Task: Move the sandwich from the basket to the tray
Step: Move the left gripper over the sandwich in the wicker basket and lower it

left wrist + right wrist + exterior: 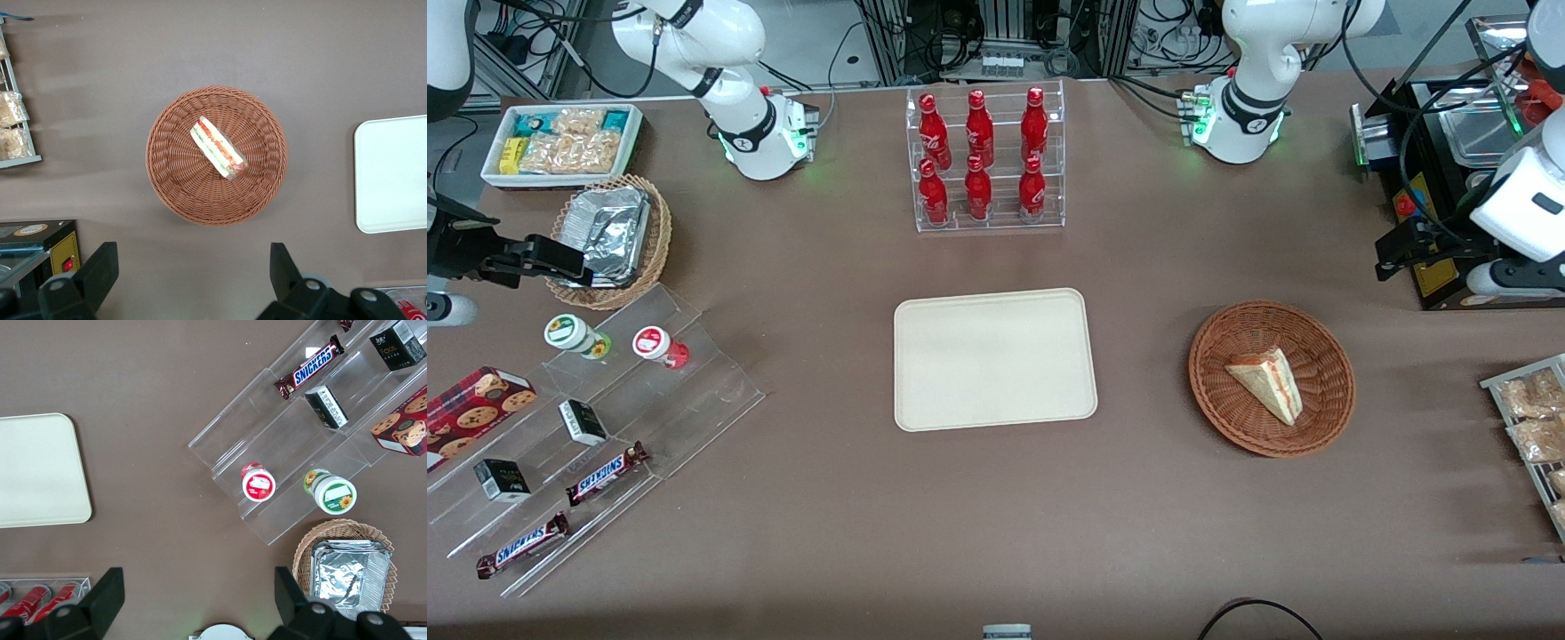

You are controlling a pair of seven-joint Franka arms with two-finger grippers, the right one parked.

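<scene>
Sandwich lies inside the basket, a pale wedge with its red-orange and green filling edge showing; seen from the wrist camera it sits close to the basket's centre, resting on the weave.

Gripper hangs high above the table, off the basket's rim and not over the sandwich. Jaws spread wide, holding nothing, touching nothing; both black fingers are clear of the wicker. The sandwich lies well apart from them, outside the gap between them. In the front view the gripper hangs in front of a black appliance, farther from the camera than the basket.

Tray lies flat on the brown table, bare, well apart from the basket, toward the parked arm's end from it.

Readable writing: two "SNICKERS" bars on a clear stepped stand. Red bottles with white script, unreadable, stand in a clear rack farther from the camera than the tray. A red cookie box and small dark cartons carry print too small to read.

Bagged tan snacks on a rack lie at the working arm's end of the table.
</scene>
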